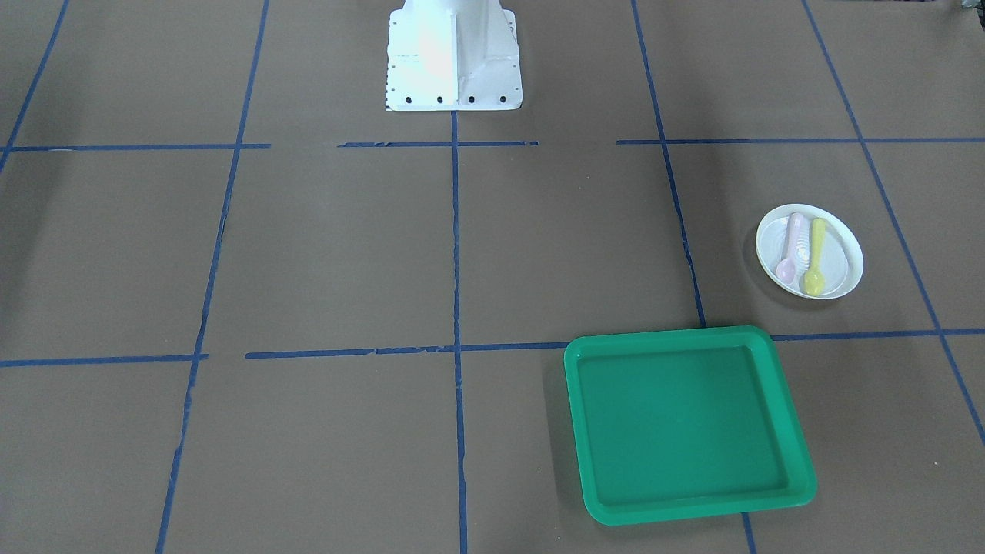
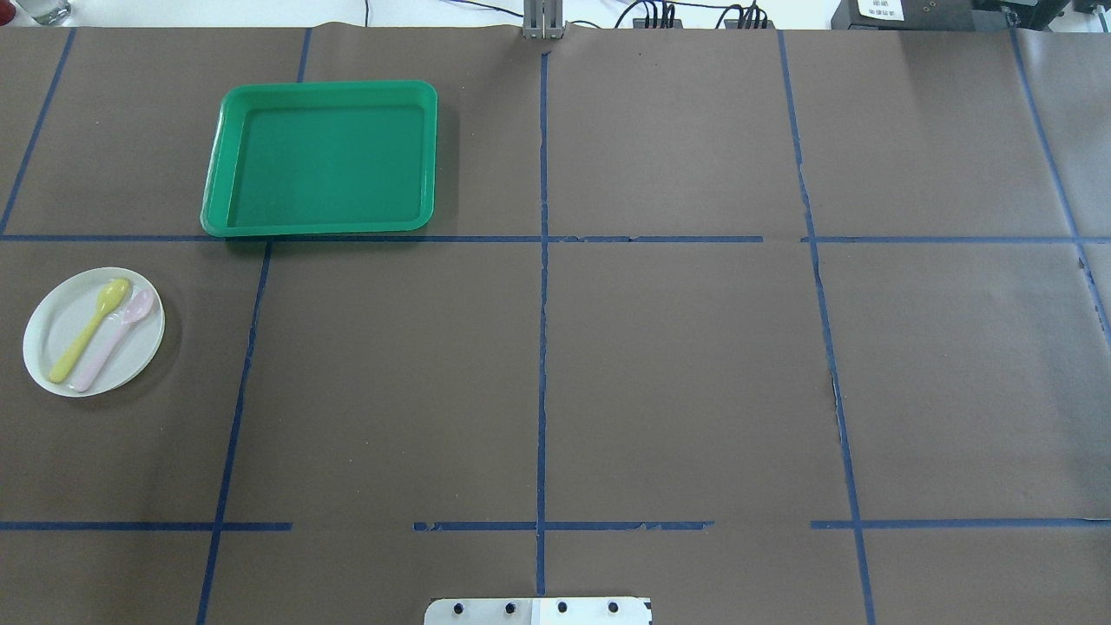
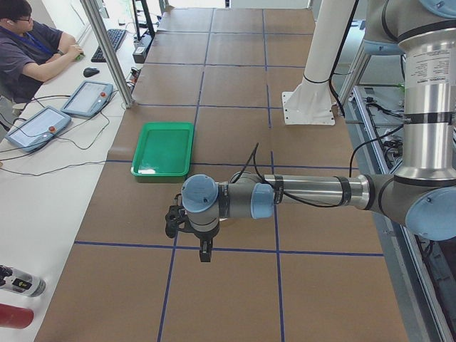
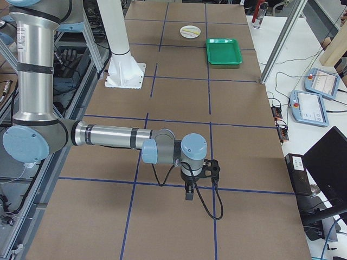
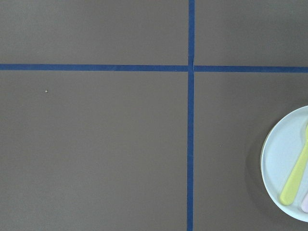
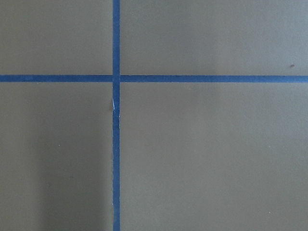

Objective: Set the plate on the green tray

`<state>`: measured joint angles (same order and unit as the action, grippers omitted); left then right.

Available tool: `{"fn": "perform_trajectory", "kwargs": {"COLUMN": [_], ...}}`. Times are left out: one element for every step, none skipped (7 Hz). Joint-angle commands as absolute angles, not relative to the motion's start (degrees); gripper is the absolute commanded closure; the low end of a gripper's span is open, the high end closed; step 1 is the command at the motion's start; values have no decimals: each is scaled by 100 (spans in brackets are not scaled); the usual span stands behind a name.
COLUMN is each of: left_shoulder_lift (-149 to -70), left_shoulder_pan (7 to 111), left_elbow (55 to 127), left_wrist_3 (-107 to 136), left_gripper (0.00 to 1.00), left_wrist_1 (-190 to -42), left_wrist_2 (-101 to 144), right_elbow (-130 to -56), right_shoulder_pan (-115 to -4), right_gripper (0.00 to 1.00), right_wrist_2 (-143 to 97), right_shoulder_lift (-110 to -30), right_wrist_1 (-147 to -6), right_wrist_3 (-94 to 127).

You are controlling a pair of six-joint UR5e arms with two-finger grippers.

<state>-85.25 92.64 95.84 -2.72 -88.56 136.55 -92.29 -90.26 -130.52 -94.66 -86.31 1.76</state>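
The small white plate lies on the brown table with a yellow spoon and a pink spoon on it. It also shows in the overhead view, the right side view and at the right edge of the left wrist view. The green tray sits empty, away from the plate. My left gripper hangs above the table near the plate's end. My right gripper hangs over the other end. I cannot tell if either is open or shut.
The white robot base stands at the table's middle edge. Blue tape lines grid the table. An operator, two teach pendants and a metal post are on the tray's side of the table.
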Motion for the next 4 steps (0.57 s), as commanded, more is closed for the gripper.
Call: {"fn": "perform_trajectory", "kwargs": {"left_shoulder_lift": [-8569,-8587,-8717,-8788], "left_shoulder_pan": [9255,9255,9255,9229], "left_elbow": [9606,9676,9685,9807], "left_wrist_3": [-255,-220,-194,-150], "left_gripper": [0,0,0,0], "left_wrist_1": [-8886,-8894,-8895,-8895], "left_wrist_2": [13658,13658,13658,13658], "right_elbow": [-9229,-9237,-9229,-9229], "right_shoulder_pan": [-9026,-9026,-9026,-9026], "right_gripper": [0,0,0,0], "right_wrist_2": [-13052,-13052,-13052,-13052], "right_shoulder_lift": [-9466,-9466,-9466,-9466], "right_wrist_1": [-8631,-8631,-8631,-8631], "right_wrist_3": [176,176,176,176]}}
